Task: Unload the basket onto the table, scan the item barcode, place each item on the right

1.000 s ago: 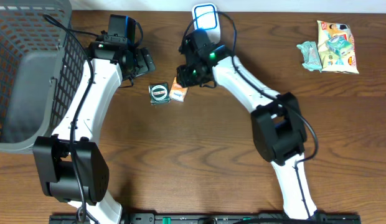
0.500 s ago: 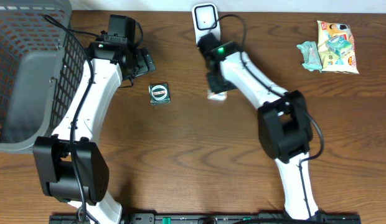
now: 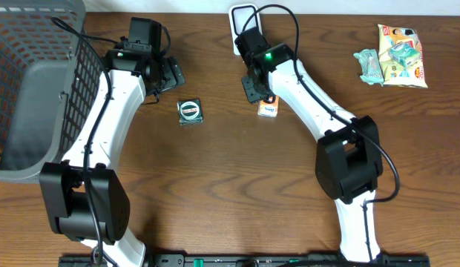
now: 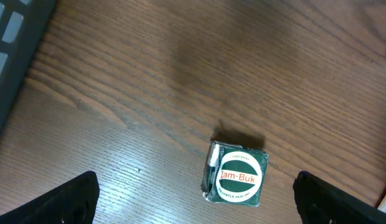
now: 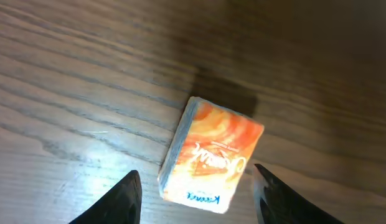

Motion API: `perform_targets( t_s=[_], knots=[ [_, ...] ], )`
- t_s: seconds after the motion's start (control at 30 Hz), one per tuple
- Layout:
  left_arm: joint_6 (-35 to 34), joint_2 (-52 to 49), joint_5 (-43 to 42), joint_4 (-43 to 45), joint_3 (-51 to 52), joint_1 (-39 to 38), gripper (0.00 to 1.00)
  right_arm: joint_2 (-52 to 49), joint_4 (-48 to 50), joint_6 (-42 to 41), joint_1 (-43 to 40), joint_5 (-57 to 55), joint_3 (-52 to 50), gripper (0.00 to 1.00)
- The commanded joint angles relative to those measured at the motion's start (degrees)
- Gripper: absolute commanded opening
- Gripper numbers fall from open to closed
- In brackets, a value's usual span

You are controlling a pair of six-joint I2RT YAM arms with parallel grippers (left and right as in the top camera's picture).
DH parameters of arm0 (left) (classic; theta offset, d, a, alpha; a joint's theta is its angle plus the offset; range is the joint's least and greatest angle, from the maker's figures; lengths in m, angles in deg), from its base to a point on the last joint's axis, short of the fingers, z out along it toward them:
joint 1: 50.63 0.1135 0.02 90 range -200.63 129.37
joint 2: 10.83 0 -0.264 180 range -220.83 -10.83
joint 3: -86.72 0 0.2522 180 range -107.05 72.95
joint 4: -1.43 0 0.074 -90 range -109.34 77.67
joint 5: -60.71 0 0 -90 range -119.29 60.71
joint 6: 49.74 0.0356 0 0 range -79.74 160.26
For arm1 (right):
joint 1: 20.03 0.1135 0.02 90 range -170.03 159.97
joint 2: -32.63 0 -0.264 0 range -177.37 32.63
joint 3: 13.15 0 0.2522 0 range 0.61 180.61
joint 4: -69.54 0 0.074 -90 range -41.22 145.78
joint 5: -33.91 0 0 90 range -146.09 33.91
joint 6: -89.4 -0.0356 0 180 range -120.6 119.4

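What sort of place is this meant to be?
Probably a mock shop checkout on a wooden table: a white barcode scanner stands at the far edge, a gray mesh shopping basket sits at the left, and snack packets lie at the right.

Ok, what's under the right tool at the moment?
An orange box lies on the wooden table below the open right tool, between its fingers and not gripped. Its underside is hidden, so no barcode shows.
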Motion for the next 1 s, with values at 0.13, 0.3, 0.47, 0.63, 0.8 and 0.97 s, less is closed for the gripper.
perform_targets(
  t_s=[0.13,0.3,0.47,0.63,0.8,0.97],
  knots=[
    [-0.11,-0.26,0.52,-0.20,-0.44,-0.02,0.98,-7.82,-0.28,-1.55,0.31,-1.53,-0.31,0.48],
    [-0.13,-0.26,0.52,-0.20,-0.44,-0.02,0.98,-7.45,-1.22,-1.53,0.02,0.07,0.42,0.01],
    [-0.13,-0.26,0.52,-0.20,-0.44,-0.02,0.98,-2.21,-1.64,2.32,-5.25,13.38,3.13,0.01],
    [-0.13,-0.26,0.52,-0.20,-0.44,-0.02,0.98,-0.07,-1.03,10.01,-12.39,40.81,3.28,0.01],
    [-0.11,-0.26,0.52,-0.20,-0.44,-0.02,0.98,-1.79,-1.86,21.22,-19.80,69.75,-0.50,0.01],
    [-0.13,-0.26,0.52,-0.20,-0.44,-0.02,0.98,-2.25,2.62,22.53,-22.47,75.01,-9.16,0.01]
  ],
)
